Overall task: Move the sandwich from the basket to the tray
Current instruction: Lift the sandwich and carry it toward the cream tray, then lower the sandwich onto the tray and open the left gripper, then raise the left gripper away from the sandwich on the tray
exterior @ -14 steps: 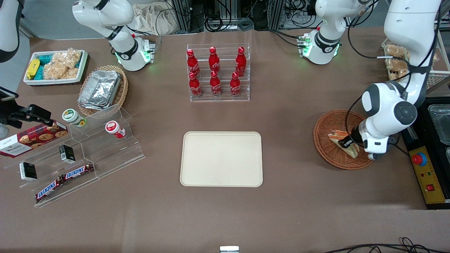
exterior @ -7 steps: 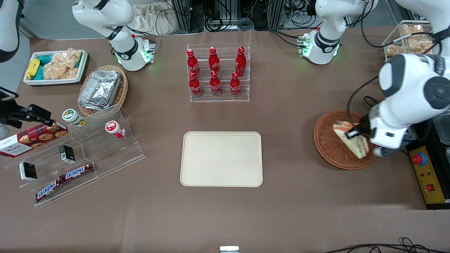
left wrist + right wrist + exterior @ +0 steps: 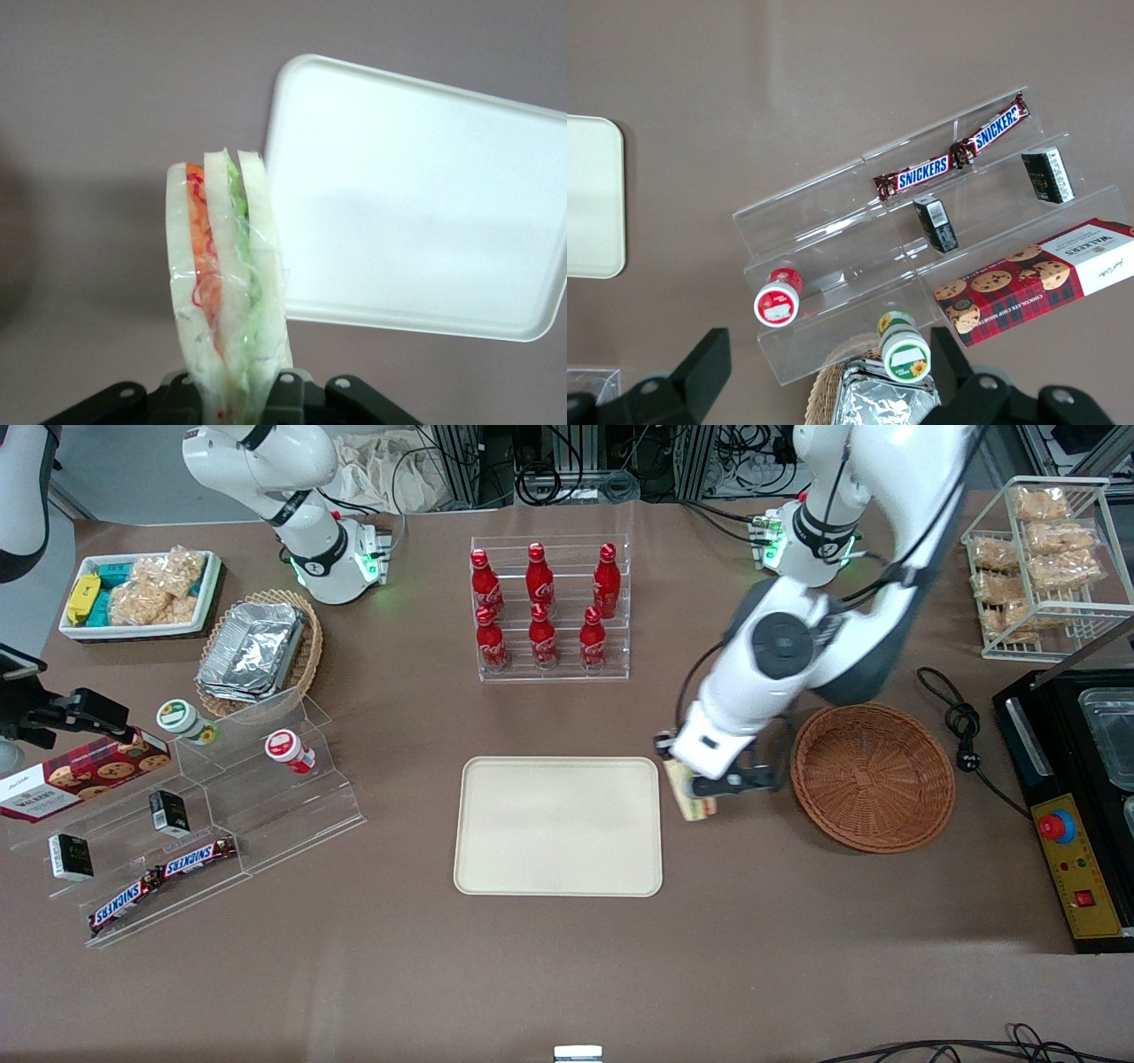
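Note:
My left gripper (image 3: 684,779) is shut on the sandwich (image 3: 691,797), a wrapped wedge of white bread with orange and green layers. It hangs in the air between the basket and the tray, just beside the tray's edge. In the left wrist view the sandwich (image 3: 226,283) stands up from between the gripper's (image 3: 239,398) fingers, with the cream tray (image 3: 416,195) below and beside it. The cream rectangular tray (image 3: 558,825) lies flat at the table's middle. The round reddish-brown wicker basket (image 3: 873,777) stands toward the working arm's end with nothing in it.
A clear rack of red cola bottles (image 3: 549,607) stands farther from the front camera than the tray. A wire rack of snack bags (image 3: 1036,558) and a black control box (image 3: 1076,864) are at the working arm's end. A stepped acrylic stand (image 3: 204,815) with snacks is at the parked arm's end.
The gripper lifted the sandwich out of the basket and carried it sideways to the tray's edge. The basket now holds nothing.

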{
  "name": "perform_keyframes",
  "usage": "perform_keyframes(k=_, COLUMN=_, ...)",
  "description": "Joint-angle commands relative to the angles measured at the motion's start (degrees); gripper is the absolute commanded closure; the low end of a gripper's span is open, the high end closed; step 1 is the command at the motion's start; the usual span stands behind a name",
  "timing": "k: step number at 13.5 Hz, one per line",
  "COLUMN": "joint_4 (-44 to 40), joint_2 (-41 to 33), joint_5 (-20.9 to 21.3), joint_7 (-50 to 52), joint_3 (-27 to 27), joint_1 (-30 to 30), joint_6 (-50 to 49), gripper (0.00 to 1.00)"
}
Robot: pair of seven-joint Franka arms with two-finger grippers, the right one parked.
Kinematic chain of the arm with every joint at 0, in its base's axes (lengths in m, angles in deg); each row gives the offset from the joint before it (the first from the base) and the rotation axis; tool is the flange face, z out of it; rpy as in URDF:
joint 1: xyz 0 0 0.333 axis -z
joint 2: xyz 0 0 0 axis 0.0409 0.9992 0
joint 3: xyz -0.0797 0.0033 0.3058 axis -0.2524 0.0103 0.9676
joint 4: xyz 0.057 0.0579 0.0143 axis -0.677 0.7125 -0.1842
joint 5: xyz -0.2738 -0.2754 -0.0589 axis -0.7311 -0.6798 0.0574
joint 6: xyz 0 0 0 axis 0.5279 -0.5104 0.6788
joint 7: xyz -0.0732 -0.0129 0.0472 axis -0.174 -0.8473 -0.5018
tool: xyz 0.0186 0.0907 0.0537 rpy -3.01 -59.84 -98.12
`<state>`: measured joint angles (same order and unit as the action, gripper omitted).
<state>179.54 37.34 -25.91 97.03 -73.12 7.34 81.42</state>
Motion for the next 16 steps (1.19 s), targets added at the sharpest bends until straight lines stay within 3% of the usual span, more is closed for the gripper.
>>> perform_keyframes(k=1, joint_4=-6.67, joint_2=10.65, joint_5=7.21, joint_7=0.71, joint_3=0.45, joint_1=4.01, joint_6=5.52, gripper=1.00)
perform_keyframes(k=3, joint_4=-7.12, joint_2=14.98, joint_5=12.84, joint_7=0.02, joint_3=0.54, joint_1=3.94, joint_6=12.55, gripper=1.00)
perform_keyframes(k=4, joint_4=-7.12, joint_2=16.30, joint_5=14.95, joint_7=-0.16, joint_3=0.63, joint_1=3.85, joint_6=13.98, gripper=0.93)
perform_keyframes(k=5, joint_4=-7.04, joint_2=16.66, joint_5=16.37, joint_7=-0.17, joint_3=0.63, joint_1=3.85, joint_6=14.16, gripper=0.74)
perform_keyframes(k=6, joint_4=-6.86, joint_2=16.75, joint_5=16.38, joint_7=-0.25, joint_3=0.63, joint_1=3.76, joint_6=14.08, gripper=0.49)
perform_keyframes(k=7, joint_4=-6.86, joint_2=16.67, joint_5=16.38, joint_7=-0.25, joint_3=0.63, joint_1=3.67, joint_6=14.08, gripper=0.33)
perform_keyframes(k=8, joint_4=-7.03, joint_2=16.32, joint_5=16.29, joint_7=0.79, joint_3=0.63, joint_1=3.58, joint_6=14.08, gripper=0.04)
perform_keyframes(k=12, joint_4=-7.21, joint_2=5.54, joint_5=14.63, joint_7=6.60, joint_3=0.37, joint_1=-1.15, joint_6=6.83, gripper=0.01)
perform_keyframes(k=16, joint_4=-7.30, joint_2=-7.30, joint_5=3.41, joint_7=-3.98, joint_3=0.10, joint_1=-8.87, joint_6=-10.30, gripper=0.01)
